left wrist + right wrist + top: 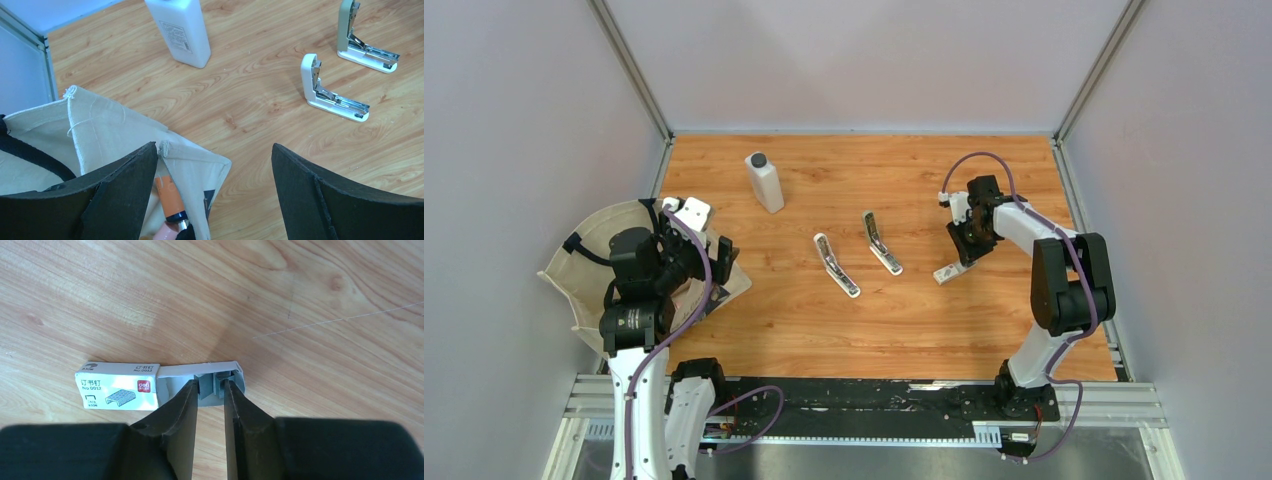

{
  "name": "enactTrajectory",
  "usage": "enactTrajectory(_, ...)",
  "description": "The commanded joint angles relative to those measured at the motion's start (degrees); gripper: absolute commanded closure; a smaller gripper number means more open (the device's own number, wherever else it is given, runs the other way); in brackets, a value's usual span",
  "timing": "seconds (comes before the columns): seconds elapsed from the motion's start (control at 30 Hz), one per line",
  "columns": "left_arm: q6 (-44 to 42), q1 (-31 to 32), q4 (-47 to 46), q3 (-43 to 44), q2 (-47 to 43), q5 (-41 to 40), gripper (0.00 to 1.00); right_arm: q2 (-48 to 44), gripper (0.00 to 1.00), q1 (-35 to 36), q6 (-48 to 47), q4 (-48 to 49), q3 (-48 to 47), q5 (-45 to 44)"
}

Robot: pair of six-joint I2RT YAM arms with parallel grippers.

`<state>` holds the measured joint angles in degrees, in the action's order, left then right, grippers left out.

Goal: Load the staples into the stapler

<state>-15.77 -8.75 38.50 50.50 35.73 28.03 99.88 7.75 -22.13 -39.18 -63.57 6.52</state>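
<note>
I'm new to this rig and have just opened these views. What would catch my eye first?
A white stapler and a grey-green stapler lie flipped open side by side mid-table. At the right, the right claw pinches grey staples in the slid-open small white staple box. At the left, the open left claw hangs over a canvas bag.

Grey staples (207, 387) in white, red-marked box (119, 385); orange wood-grain table (300, 290).

Bright even light, soft shadows
</note>
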Motion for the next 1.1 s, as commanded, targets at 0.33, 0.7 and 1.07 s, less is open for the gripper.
enactTrajectory(0.33, 1.53, -0.83, 1.58, -0.93, 0.49, 0.79, 0.09, -1.44, 0.55, 0.34, 0.51, 0.77, 0.12, 0.68)
enactTrajectory(0.7, 1.62, -0.91, 1.49, -0.93, 0.66, 0.80, 0.08, 1.02, 0.55, 2.09, 0.24, 0.86, 0.11, -2.83)
enactTrajectory(1.07, 1.62, -1.00, 1.49, -0.84, 0.57, 0.71, 0.08, 2.08, 0.61, 3.85, 0.25, 2.17, 0.55, -9.95)
